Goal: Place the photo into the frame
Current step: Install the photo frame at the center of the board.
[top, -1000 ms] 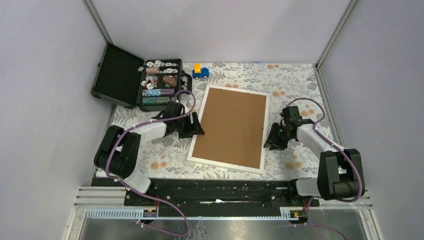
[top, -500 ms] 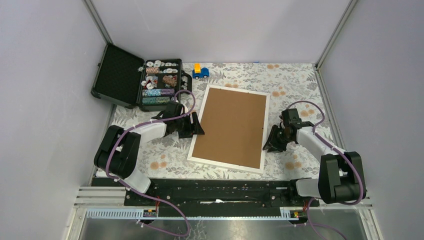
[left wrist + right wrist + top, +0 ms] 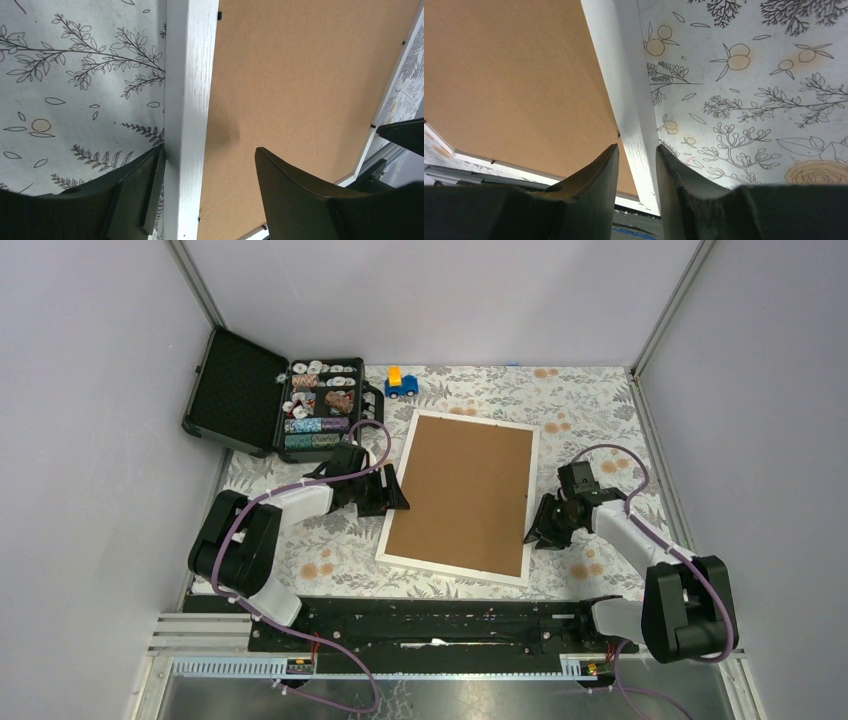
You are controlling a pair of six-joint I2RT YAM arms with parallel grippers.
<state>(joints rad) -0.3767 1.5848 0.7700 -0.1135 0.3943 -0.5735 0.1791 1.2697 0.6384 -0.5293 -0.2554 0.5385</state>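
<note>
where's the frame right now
In the top view the frame lies brown back up mid-table, between the left gripper and the right gripper.

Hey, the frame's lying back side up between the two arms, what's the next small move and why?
Probably close the left claw on the frame: its jaws stand wide astride the left white edge, while the right claw brackets the opposite edge closely.

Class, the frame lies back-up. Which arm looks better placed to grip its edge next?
Probably the right: the right gripper has its fingers close on either side of the frame moulding. The left gripper straddles its rail with jaws wide.
</note>
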